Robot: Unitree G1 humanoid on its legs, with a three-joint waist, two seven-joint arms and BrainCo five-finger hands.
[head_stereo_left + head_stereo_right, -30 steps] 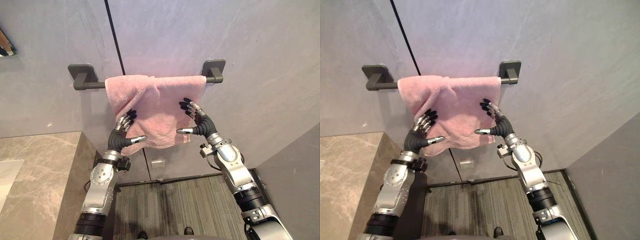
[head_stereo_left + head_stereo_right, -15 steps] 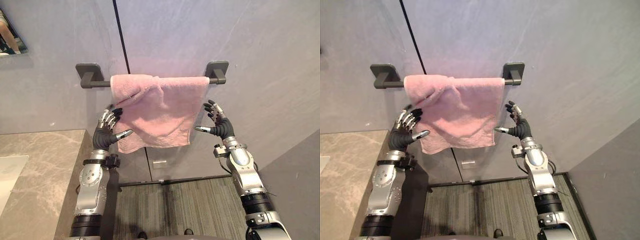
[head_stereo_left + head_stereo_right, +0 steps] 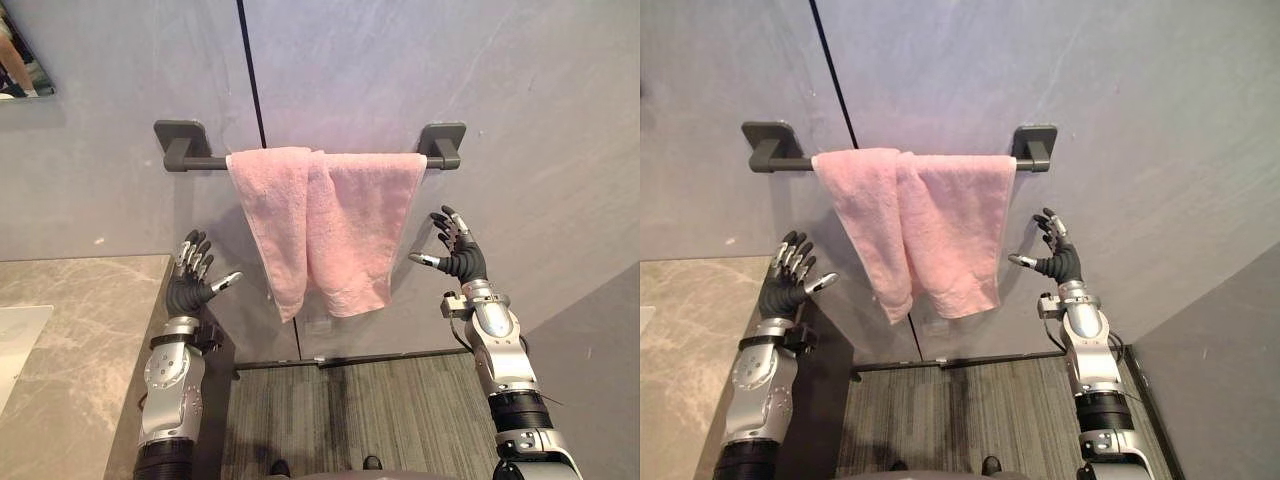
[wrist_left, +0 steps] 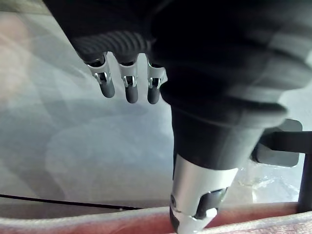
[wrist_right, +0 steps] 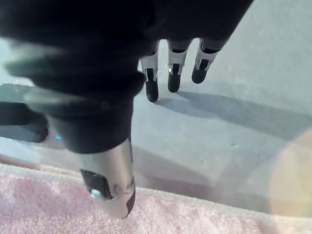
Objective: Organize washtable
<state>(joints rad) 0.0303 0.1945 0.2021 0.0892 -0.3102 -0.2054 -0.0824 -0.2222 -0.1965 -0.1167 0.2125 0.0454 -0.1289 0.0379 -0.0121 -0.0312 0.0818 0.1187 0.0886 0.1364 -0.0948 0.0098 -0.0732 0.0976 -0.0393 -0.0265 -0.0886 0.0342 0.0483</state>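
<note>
Hanging towel (image 3: 330, 230) — untouched between left hand (image 3: 188, 290), right hand (image 3: 462, 262).

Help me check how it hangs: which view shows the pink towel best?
Left eye view: the whole pink towel shows, draped over the dark rail, bunched in two folds, lower edge uneven. The right eye view shows much the same. Each wrist view catches a close strip of pink cloth.

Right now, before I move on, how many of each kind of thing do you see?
Pink towel: 1
Dark towel bar: 1
Marble counter: 1
Robot hand: 2, left robot hand and right robot hand, both open
Total: 5
</note>
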